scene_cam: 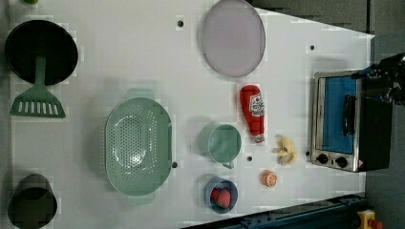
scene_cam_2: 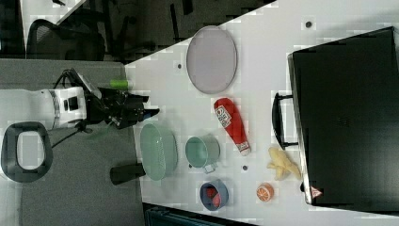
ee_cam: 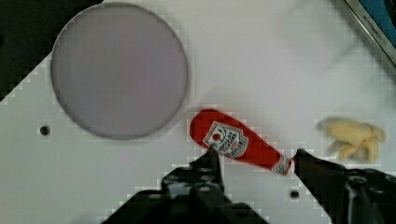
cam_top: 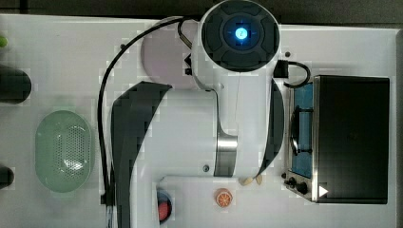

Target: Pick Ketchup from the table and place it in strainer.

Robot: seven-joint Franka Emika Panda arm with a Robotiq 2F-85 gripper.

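Ketchup (scene_cam: 252,113) lies flat on the white table (scene_cam: 119,57), untouched, between the grey-lilac plate (scene_cam: 233,37) and the peeled banana (scene_cam: 286,150), just beside the green cup (scene_cam: 221,143); cap end points toward the banana in the left view; strainer (scene_cam: 138,146) sits empty on the far side of the cup from the bottle, well apart from it; gripper (ee_cam: 254,161) hangs above the table with fingers (ee_cam: 208,163) spread open, nothing between them, the bottle's narrow end showing in the gap in the wrist view; toaster oven (scene_cam: 346,121) stands at the left view's right edge
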